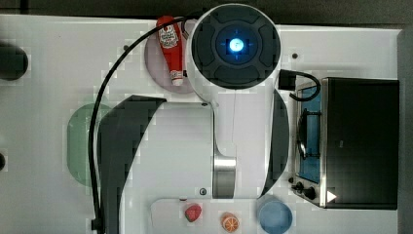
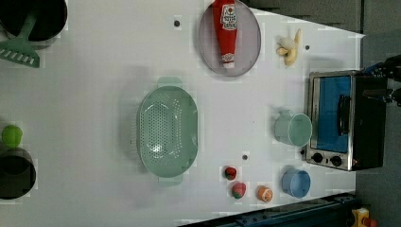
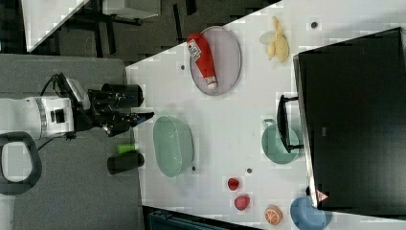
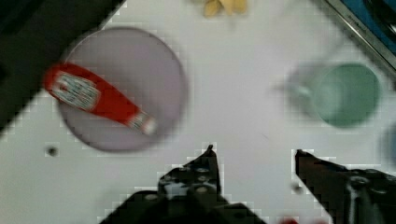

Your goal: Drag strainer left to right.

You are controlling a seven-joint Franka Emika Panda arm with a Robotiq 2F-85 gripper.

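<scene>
The gripper (image 4: 254,151) hangs above the white table (image 2: 94,94) with its two black fingers (image 4: 205,163) spread wide and nothing between them. Under it lie a grey plate (image 4: 140,70) carrying a red ketchup bottle (image 4: 95,98), and a mint-green mug (image 4: 348,95). The strainer (image 2: 167,130) sits mid-table, apart from the gripper, between the plate's edge and the edge with the blue bowl (image 2: 296,183).

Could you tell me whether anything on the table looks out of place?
The ketchup bottle lies on its side across the grey plate rather than standing, and a peeled banana sits on the bare table.
</scene>
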